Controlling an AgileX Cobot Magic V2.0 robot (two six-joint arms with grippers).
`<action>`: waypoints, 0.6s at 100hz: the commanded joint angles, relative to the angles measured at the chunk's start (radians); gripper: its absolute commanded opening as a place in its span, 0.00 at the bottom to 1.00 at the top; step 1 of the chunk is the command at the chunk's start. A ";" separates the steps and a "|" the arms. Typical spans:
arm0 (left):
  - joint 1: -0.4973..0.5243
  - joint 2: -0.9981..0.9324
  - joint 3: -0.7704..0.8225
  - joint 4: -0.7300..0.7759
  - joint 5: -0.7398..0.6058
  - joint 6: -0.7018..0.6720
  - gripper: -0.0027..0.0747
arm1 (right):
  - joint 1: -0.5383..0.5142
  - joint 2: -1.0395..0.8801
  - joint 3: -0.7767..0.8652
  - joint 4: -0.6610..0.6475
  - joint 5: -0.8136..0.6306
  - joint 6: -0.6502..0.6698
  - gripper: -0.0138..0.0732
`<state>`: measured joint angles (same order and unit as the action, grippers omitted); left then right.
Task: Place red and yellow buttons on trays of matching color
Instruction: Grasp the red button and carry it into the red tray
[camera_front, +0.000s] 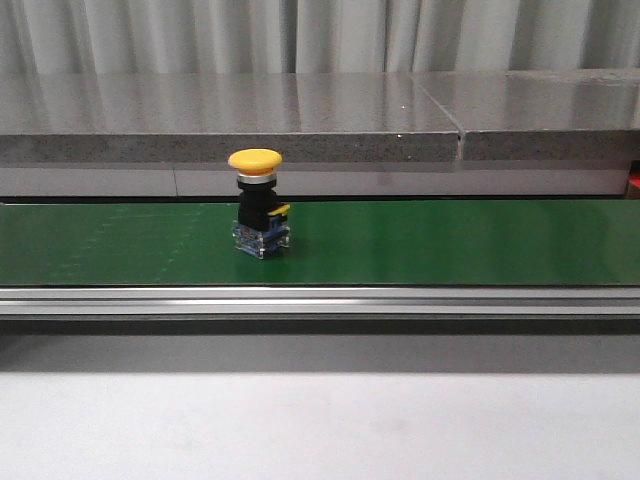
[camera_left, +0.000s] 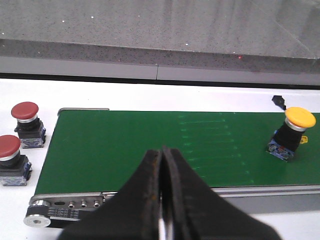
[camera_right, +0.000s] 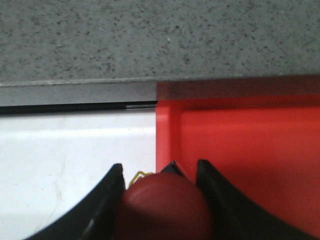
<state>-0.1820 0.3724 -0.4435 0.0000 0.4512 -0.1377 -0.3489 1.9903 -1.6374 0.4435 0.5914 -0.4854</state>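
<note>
One yellow button (camera_front: 257, 215) on belt (camera_front: 450, 245); left tool (camera_left: 161, 165) clenched empty; right tool (camera_right: 160, 185) grasping red button (camera_right: 162, 205).

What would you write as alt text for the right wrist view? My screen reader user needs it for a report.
The right gripper is shut on a red button, held at the edge of a red tray. White table lies beside the tray, and a grey speckled ledge runs behind both.
</note>
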 joint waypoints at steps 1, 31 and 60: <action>-0.008 0.005 -0.028 -0.005 -0.067 -0.001 0.01 | -0.021 -0.017 -0.065 0.013 -0.053 -0.012 0.38; -0.008 0.005 -0.028 -0.005 -0.067 -0.001 0.01 | -0.054 0.057 -0.081 0.013 -0.070 -0.012 0.38; -0.008 0.005 -0.028 -0.005 -0.067 -0.001 0.01 | -0.053 0.102 -0.081 0.013 -0.066 -0.012 0.38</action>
<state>-0.1820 0.3724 -0.4435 0.0000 0.4512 -0.1377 -0.3961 2.1519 -1.6852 0.4435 0.5676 -0.4854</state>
